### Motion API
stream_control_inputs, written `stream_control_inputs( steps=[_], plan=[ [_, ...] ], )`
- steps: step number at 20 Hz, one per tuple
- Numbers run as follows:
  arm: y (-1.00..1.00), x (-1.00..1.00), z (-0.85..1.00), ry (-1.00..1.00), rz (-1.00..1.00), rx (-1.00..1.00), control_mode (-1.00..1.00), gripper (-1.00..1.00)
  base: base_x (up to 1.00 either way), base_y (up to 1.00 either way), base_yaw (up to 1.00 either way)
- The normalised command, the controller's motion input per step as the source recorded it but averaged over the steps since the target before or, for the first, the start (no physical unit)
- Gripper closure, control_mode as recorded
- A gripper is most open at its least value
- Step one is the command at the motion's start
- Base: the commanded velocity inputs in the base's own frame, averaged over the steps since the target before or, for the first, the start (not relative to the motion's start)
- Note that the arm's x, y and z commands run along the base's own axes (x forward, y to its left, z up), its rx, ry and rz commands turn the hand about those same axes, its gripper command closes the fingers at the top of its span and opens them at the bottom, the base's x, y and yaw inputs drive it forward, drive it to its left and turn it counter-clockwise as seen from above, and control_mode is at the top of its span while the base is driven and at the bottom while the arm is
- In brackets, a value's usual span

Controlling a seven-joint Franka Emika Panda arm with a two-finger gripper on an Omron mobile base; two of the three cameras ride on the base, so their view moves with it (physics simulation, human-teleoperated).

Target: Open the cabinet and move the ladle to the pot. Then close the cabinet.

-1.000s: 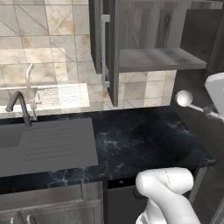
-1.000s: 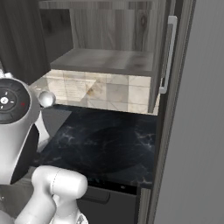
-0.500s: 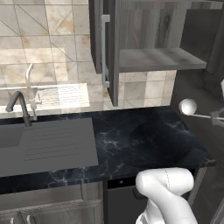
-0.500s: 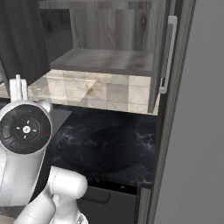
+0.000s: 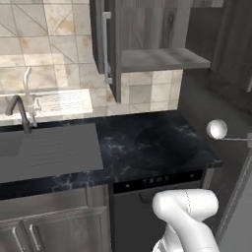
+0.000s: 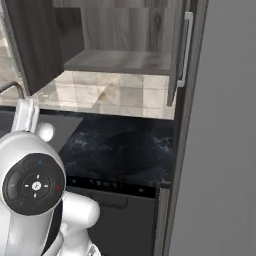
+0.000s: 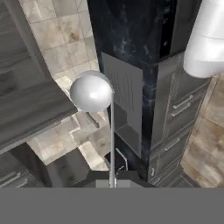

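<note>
Open cabinet (image 5: 147, 54) doors flanking bare black counter (image 5: 147, 142).

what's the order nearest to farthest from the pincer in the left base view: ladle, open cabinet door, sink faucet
1. The shiny silver ladle with the round ball bowl, held in the pincer, at the right edge past the counter's end.
2. The dark wood-grain wall cabinet's open left door with its long silver bar handle, upper middle.
3. The dark curved sink faucet, far left by the tiled wall.
</note>
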Motion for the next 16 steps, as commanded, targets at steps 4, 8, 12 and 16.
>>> stream_control_inputs(
  steps=[4, 8, 12, 16],
  plan=[
    [0.00, 0.00, 0.00, 0.00, 0.00, 0.00, 1.00, 1.00, -1.00, 0.00, -0.27],
    [0.00, 0.00, 0.00, 0.00, 0.00, 0.00, 1.00, 1.00, -0.96, 0.57, -0.18],
    [0.00, 0.00, 0.00, 0.00, 0.00, 0.00, 1.00, 1.00, -0.44, 1.00, -0.05],
    [0.00, 0.00, 0.00, 0.00, 0.00, 0.00, 1.00, 1.00, -0.12, 1.00, 0.00]
  ],
)
